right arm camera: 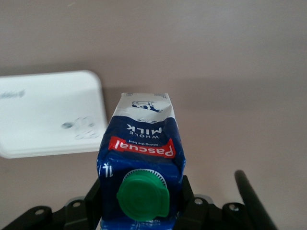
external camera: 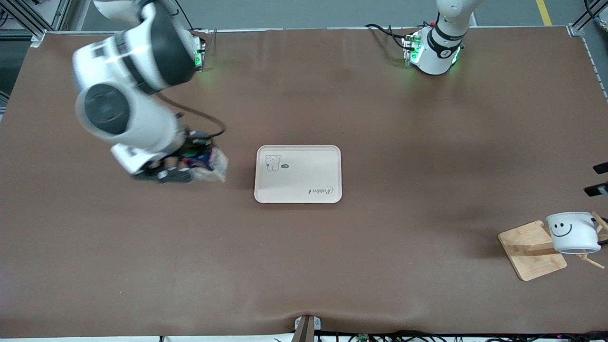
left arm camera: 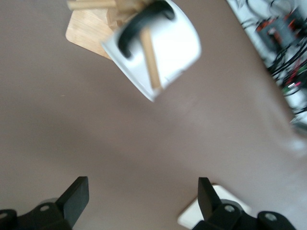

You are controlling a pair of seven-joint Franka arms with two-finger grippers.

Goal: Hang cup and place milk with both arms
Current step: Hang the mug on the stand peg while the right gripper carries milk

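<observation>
We see the right gripper (right arm camera: 139, 211) clamped on the milk (right arm camera: 140, 167) beside the tray (external camera: 298, 174), the left gripper (left arm camera: 139, 203) wide open and empty near the cup (left arm camera: 158, 45).

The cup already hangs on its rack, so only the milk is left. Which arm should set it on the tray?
The right. The right gripper is shut on the milk, beside the tray. The left gripper is open and empty near the hung cup, toward the left arm's end.
</observation>
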